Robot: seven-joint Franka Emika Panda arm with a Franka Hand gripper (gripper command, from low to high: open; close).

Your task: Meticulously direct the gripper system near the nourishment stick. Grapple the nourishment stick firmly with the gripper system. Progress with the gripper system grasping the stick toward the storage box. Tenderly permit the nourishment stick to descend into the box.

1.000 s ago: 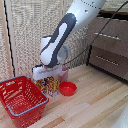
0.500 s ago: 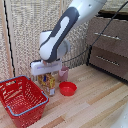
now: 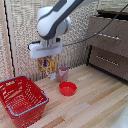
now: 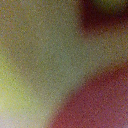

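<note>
The yellow snack package [image 3: 48, 66] is seen hanging upright from the pincer [image 3: 46, 56], pinched by its top end above the desk [image 3: 95, 95], between red basket [image 3: 22, 100] and pink cup [image 3: 62, 73]; it is judged light, crinkly, slippery; best gripped near an end seam.

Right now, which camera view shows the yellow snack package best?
The exterior view shows it best: the yellow snack package hangs upright under the white pincer, above the wooden floor and to the exterior view's right of the red basket. The wrist view is only a blur of yellow-green and red patches; no package can be made out there.
</note>
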